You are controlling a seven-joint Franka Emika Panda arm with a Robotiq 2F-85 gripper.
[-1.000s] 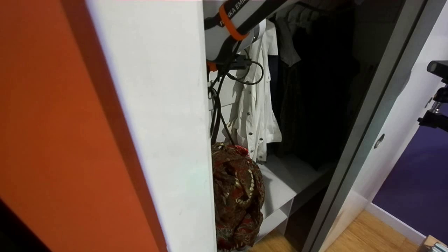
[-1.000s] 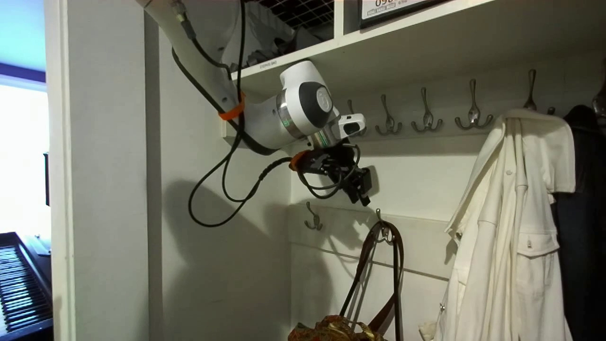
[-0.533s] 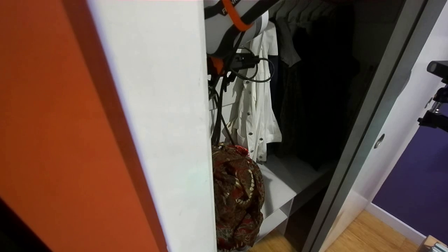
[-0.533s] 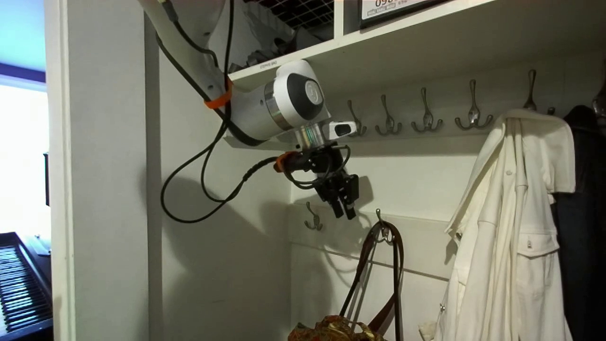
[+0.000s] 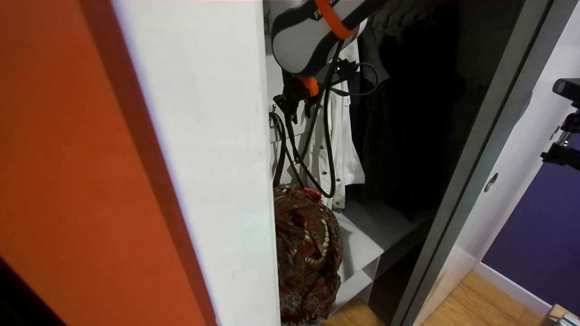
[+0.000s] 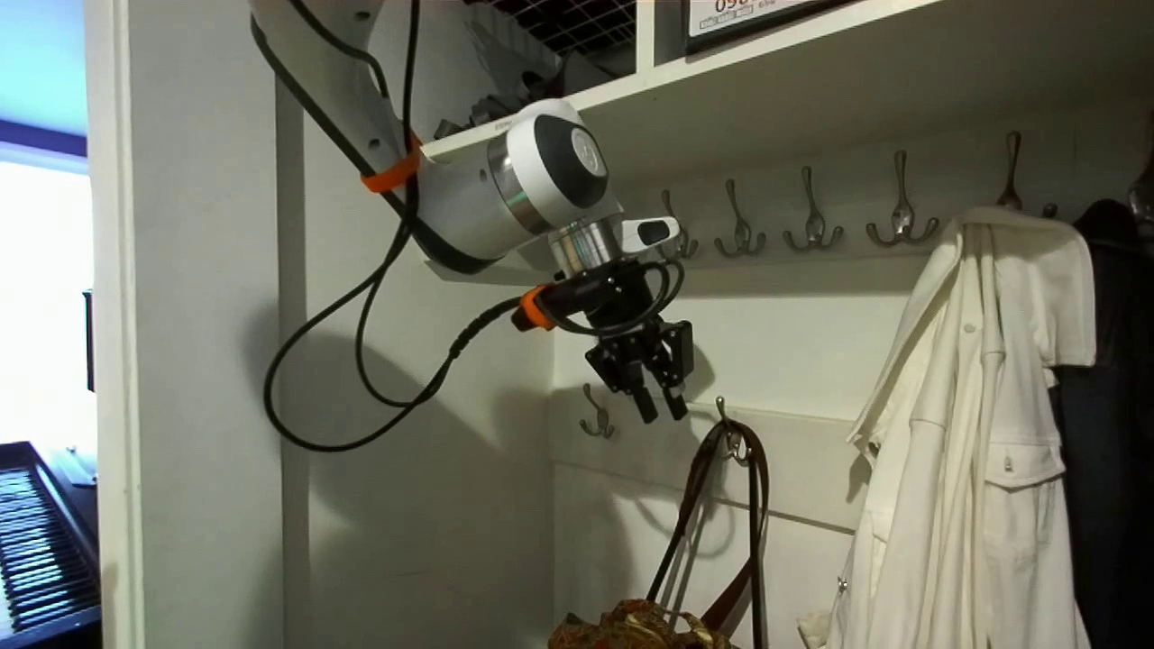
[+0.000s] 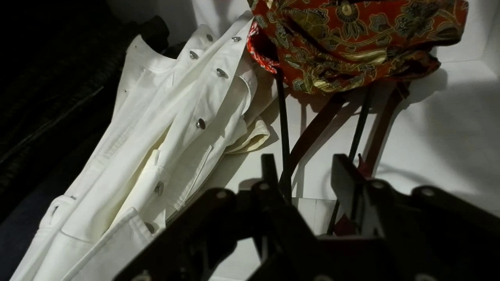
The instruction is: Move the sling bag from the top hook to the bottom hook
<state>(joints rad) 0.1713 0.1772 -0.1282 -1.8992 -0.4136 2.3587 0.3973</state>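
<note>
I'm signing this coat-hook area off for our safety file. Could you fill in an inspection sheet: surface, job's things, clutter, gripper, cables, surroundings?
Surface: pale wall with upper and lower rows of hooks.
Job's things: patterned sling bag, hanging by its straps from a lower hook.
Clutter: white jacket and dark garment, right of the sling bag in an exterior view.
Gripper: open, holding nothing; left of the lower hook in that view.
Cables: slack below the arm; in an exterior view a loop overlaps the white jacket, contact unclear.
Surroundings: overhead shelf, keyboard.
</note>
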